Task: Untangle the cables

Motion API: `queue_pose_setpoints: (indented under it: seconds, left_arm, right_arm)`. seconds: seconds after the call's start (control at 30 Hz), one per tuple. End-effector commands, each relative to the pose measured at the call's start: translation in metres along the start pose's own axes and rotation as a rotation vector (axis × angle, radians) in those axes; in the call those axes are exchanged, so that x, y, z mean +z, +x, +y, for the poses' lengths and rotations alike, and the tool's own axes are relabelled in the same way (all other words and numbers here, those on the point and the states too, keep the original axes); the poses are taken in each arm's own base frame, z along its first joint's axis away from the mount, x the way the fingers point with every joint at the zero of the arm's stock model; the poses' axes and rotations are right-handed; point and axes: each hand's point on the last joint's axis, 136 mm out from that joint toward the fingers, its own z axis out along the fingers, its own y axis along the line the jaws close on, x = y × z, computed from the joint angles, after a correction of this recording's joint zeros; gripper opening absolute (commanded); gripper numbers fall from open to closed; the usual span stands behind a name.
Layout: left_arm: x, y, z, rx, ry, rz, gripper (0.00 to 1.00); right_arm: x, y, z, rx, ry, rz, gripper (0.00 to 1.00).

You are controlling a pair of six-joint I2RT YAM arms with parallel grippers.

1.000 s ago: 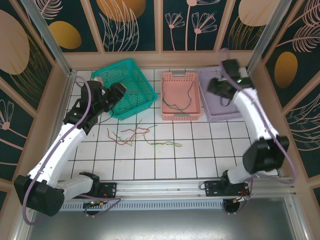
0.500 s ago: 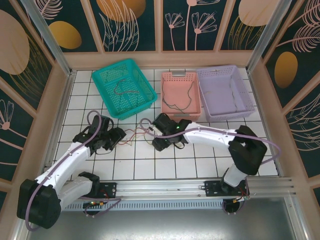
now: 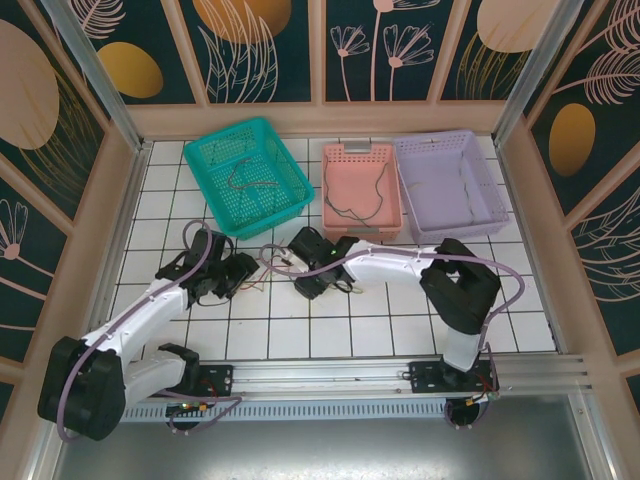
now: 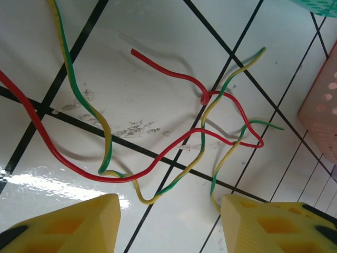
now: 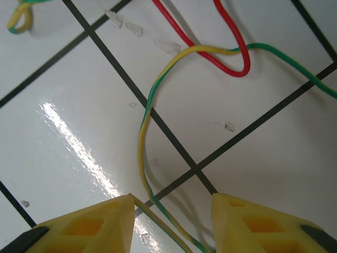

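Left fingers [image 4: 79, 224] spread, holding nothing. The cables [image 4: 202, 95], red and yellow-green, cross and loop just ahead of the tips on the glossy counter [image 4: 158, 31]. Right fingers [image 5: 253, 226] also spread, and a yellow-green cable [image 5: 142, 132] runs between them, unpinched. Likely light, limp and slippery. Best pinched at a free end, away from the crossings.

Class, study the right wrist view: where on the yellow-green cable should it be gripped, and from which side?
Grip the yellow-green cable on its lone, nearly straight run, short of where the red cable crosses it. Come straight down from above, since it lies flat; the open right gripper straddles it.
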Motion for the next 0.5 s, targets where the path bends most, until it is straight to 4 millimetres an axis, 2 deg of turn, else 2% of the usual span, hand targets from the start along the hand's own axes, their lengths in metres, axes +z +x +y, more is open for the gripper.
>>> queue_pose_setpoints:
  seconds: [0.0, 0.1, 0.17, 0.23, 0.37, 0.47]
  left_arm:
    - [-0.012, -0.005, -0.029, 0.018, 0.076, -0.015, 0.53]
    - [-0.019, -0.003, -0.041, 0.035, 0.094, -0.010, 0.53]
    - [-0.021, 0.001, -0.052, 0.056, 0.115, -0.004, 0.53]
    - [-0.021, 0.007, -0.063, 0.085, 0.133, 0.007, 0.53]
    - [-0.008, 0.025, -0.081, 0.149, 0.148, 0.050, 0.50]
    - [0.003, 0.038, -0.091, 0.179, 0.168, 0.074, 0.47]
  right_arm:
    - [-0.018, -0.004, -0.012, 0.096, -0.001, -0.041, 0.48]
    - [-0.046, 0.004, -0.038, 0.312, 0.006, -0.073, 0.52]
    - [-0.062, 0.020, -0.056, 0.514, -0.008, -0.063, 0.52]
    - [-0.071, 0.042, -0.064, 0.690, -0.031, -0.024, 0.52]
    - [-0.069, 0.093, -0.063, 1.062, -0.139, 0.097, 0.52]
    - [-0.070, 0.100, -0.055, 1.245, -0.254, 0.083, 0.52]
